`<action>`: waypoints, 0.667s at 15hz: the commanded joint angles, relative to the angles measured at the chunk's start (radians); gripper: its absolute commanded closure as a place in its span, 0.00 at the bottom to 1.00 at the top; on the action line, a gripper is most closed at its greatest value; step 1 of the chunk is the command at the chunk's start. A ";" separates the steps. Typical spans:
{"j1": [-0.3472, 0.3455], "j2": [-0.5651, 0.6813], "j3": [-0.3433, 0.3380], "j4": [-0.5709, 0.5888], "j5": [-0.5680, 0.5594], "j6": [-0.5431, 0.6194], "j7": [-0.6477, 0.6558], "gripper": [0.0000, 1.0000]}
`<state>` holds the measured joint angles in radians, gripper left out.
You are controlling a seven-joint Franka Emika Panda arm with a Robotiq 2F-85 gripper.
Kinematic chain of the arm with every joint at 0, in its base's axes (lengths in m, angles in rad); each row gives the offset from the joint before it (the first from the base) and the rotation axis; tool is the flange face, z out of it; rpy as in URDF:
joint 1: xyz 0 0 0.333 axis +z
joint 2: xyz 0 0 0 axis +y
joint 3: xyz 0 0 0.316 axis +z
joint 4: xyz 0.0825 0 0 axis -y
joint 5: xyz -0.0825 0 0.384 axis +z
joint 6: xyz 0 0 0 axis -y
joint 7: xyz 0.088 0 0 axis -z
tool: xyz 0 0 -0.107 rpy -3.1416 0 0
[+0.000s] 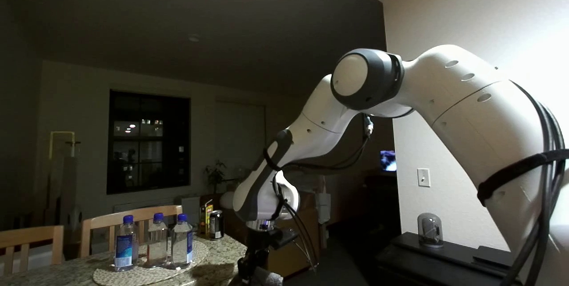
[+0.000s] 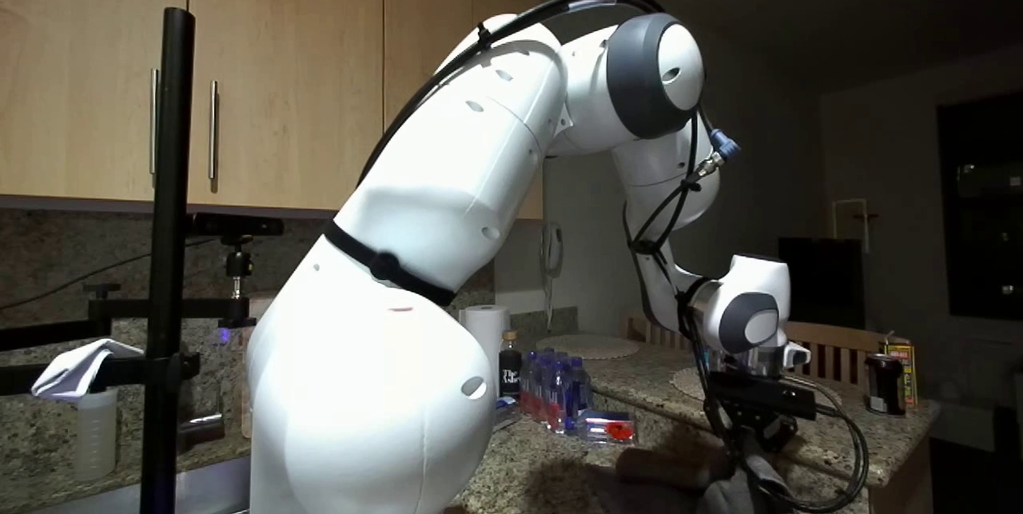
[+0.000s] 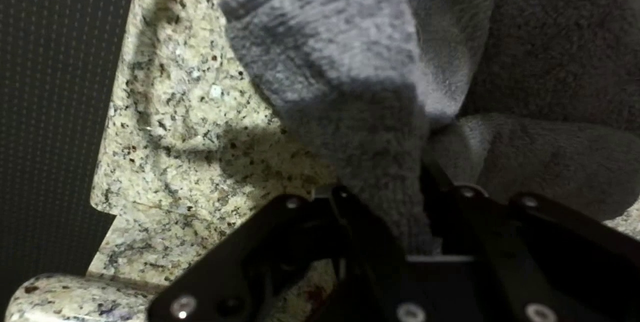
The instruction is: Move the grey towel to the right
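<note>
Step, by my reading: shifting the grey towel [image 3: 350, 51] sideways. Tool [image 3: 387, 182] looks to be pinching it; 1 thick fold fills the gap between the 2 fingers [image 3: 367, 229]. How firmly, can't tell.

To do it well: hold that pinch, rise a little so the slack trails instead of bunching, then travel slowly at 1 height. Only a strip seems caught, so a quick pull could slip it free. Lower until cloth meets the counter [image 3: 185, 96] before letting go. Give the bottles [image 1: 158, 243] and can [image 1: 216, 224] room; both stand apart from the tool.

Towel against tool: held fold between the fingers, its free end running out past the tips; loose bulk just beside the tool, mostly to 1 side. In an exterior view more cloth shows below the tool. Whether all of it touches the counter, can't tell.
</note>
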<state>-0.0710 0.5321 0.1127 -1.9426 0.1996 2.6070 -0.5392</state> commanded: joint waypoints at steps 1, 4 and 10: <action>-0.021 0.026 0.021 0.019 -0.019 0.055 0.055 0.35; -0.023 0.033 0.030 0.012 0.003 0.168 0.116 0.16; 0.000 0.003 -0.014 -0.003 -0.019 0.444 0.358 0.00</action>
<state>-0.0600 0.5777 0.1157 -1.9256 0.2006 2.9609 -0.2710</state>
